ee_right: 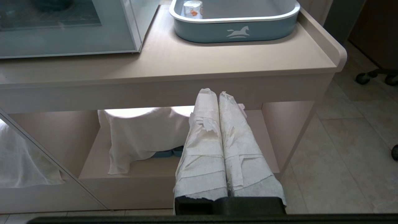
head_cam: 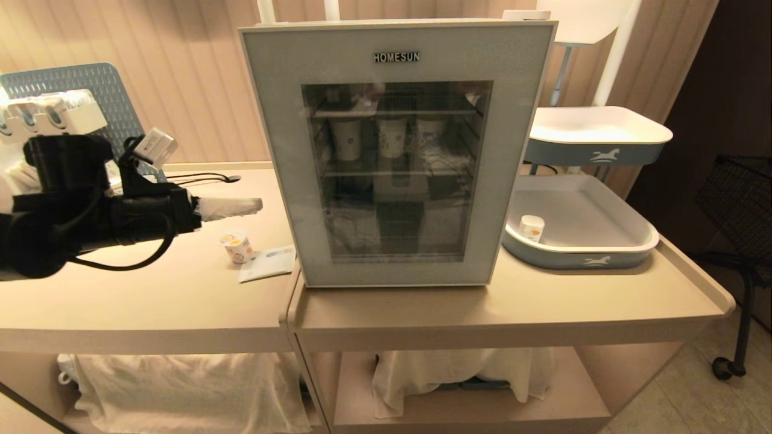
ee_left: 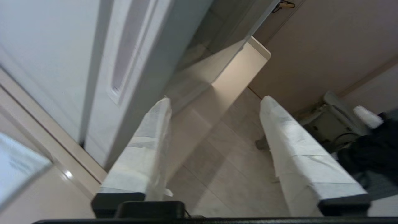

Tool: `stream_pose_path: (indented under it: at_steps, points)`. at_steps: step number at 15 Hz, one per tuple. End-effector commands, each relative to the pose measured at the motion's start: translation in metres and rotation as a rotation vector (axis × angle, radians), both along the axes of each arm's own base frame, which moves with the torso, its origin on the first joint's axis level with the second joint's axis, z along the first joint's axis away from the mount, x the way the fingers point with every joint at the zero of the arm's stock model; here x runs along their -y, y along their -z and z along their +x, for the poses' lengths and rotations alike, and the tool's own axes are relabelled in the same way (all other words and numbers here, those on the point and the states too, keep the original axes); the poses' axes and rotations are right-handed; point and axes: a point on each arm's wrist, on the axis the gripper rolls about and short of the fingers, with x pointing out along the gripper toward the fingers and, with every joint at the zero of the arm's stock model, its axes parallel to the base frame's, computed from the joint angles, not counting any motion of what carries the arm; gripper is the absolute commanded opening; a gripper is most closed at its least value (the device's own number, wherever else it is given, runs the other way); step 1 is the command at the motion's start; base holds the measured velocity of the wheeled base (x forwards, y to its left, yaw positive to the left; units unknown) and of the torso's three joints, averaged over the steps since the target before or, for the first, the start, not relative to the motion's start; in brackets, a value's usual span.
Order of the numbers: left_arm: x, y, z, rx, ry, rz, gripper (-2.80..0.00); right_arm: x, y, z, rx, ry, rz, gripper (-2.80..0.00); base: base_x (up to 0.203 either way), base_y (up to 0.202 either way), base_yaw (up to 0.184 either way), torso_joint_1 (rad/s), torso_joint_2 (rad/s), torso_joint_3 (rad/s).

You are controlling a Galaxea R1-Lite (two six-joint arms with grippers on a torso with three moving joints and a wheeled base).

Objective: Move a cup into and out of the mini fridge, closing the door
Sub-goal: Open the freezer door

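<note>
Across the desk (head_cam: 181, 301), the mini fridge (head_cam: 398, 150) stands at the middle with its door (head_cam: 283, 181) shut flat against the cabinet; paper cups show dimly on the wire shelf behind the glass. At about three o'clock from the fridge sits a blue-and-white tray (head_cam: 579, 256) holding a plainer little cup. The left gripper (ee_left: 214, 146) reaches in level from nine o'clock, pointing toward the fridge's side, its taped fingers (ee_left: 146, 155) spread apart with nothing between them. The right gripper (ee_right: 217, 146) hangs low in front of the desk, fingers pressed together and empty. The cup (head_cam: 238, 247), with its fruit print, stands on the desk at roughly eight o'clock from the fridge, just beside a small paper sheet (head_cam: 268, 263) and below the left fingers.

Judging by this, the step in hand is opening the door. To do it well, the spread fingers should find the door's near edge, where the wrist view shows a recessed groove, and hook it without nudging the cup underneath. A slow pull along the door's arc would suit better than a straight tug, lest the fridge slide.
</note>
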Motion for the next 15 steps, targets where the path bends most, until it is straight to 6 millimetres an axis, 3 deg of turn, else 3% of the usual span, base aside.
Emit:
stream_pose_path:
  at_steps: [1, 4, 9, 15]
  points:
    - [0.007, 0.026, 0.027, 0.218, 0.040, 0.001, 0.00, 0.000, 0.000, 0.000, -0.001, 0.000, 0.000, -2.80, 0.000, 0.000, 0.000, 0.000, 0.00, 0.000]
    - [0.024, 0.028, 0.035, 0.251, 0.092, -0.026, 0.00, 0.000, 0.000, 0.000, 0.000, 0.000, 0.000, -2.80, 0.000, 0.000, 0.000, 0.000, 0.00, 0.000]
    - [0.025, 0.027, 0.032, 0.233, 0.095, -0.027, 0.00, 0.000, 0.000, 0.000, 0.000, 0.000, 0.000, -2.80, 0.000, 0.000, 0.000, 0.000, 0.00, 0.000]
    - [0.019, 0.012, 0.000, 0.238, 0.073, -0.024, 0.00, 0.000, 0.000, 0.000, 0.000, 0.000, 0.000, -2.80, 0.000, 0.000, 0.000, 0.000, 0.00, 0.000]
